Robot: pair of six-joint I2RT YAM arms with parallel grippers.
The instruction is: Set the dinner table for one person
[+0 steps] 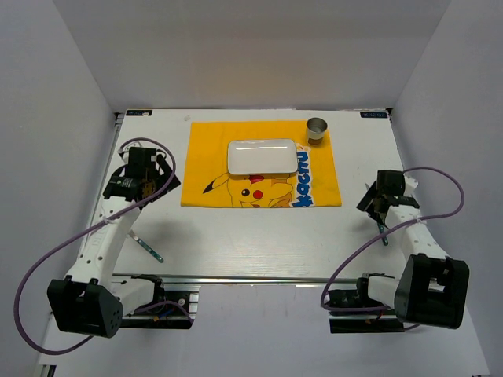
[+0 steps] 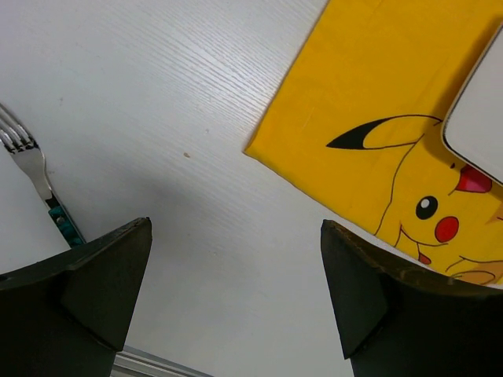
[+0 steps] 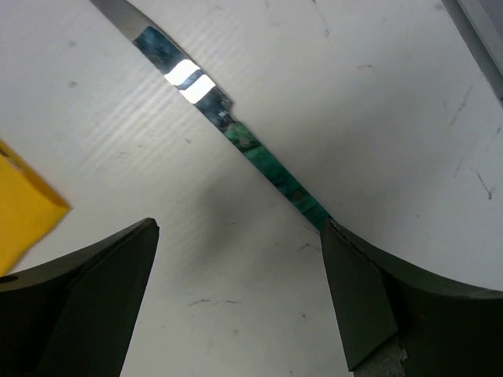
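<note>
The white dinner table (image 1: pixel 259 236) bears a yellow cartoon-printed mat (image 1: pixel 262 169) with a white rounded plate (image 1: pixel 262 156) on it. A metal cup (image 1: pixel 317 130) stands at the mat's far right corner. A fork (image 1: pixel 147 247) with a teal handle lies at the near left, and shows in the left wrist view (image 2: pixel 31 169). A knife (image 1: pixel 383 234) with a teal handle lies at the right. My left gripper (image 1: pixel 157 177) (image 2: pixel 236 228) is open and empty above bare table left of the mat (image 2: pixel 393 118). My right gripper (image 1: pixel 376 206) (image 3: pixel 240 228) is open and empty, just above the knife (image 3: pixel 259 153).
A metal rail (image 1: pixel 259 278) runs along the table's near edge, with both arm bases on the near side of it. White walls close in the left, right and back. A corner of the mat (image 3: pixel 23 212) shows left of the right gripper.
</note>
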